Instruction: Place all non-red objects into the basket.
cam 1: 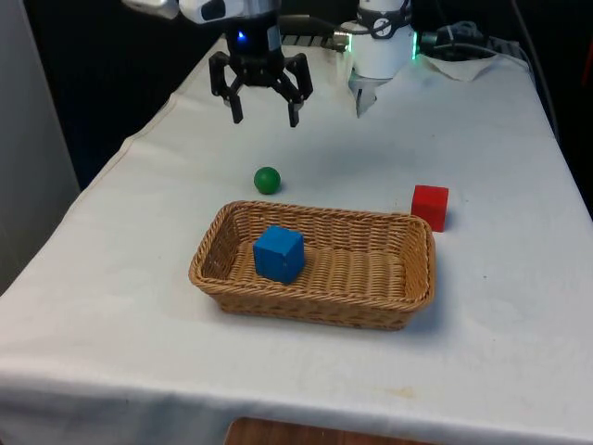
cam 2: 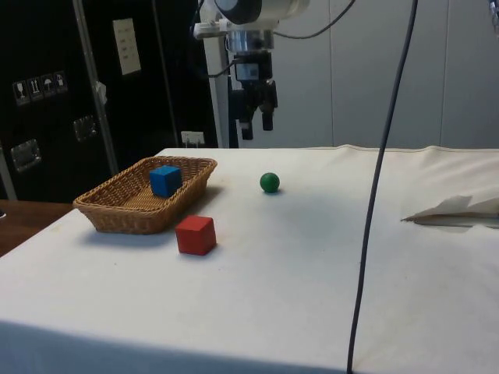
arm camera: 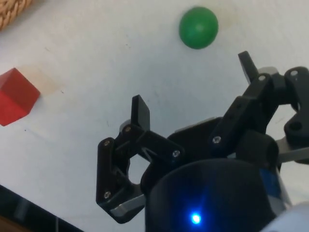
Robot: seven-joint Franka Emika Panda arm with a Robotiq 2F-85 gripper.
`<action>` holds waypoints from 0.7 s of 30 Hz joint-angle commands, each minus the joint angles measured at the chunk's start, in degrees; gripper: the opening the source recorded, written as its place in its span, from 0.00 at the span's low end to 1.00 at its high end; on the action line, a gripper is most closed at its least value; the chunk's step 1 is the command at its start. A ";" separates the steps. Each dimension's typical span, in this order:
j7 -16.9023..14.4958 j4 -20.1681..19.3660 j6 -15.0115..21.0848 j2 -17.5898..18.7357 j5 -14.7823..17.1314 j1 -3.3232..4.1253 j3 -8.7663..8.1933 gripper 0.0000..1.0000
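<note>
We've got the gripper hanging above the counter with its fingers spread wide and nothing between them, near the far edge. The green ball sits on the cloth just beyond the basket, the blue block lies inside the basket, and the red block rests by the basket's far corner.
</note>
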 commanded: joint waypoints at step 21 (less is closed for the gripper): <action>-0.63 -1.78 3.61 1.55 -0.40 0.23 0.06 1.00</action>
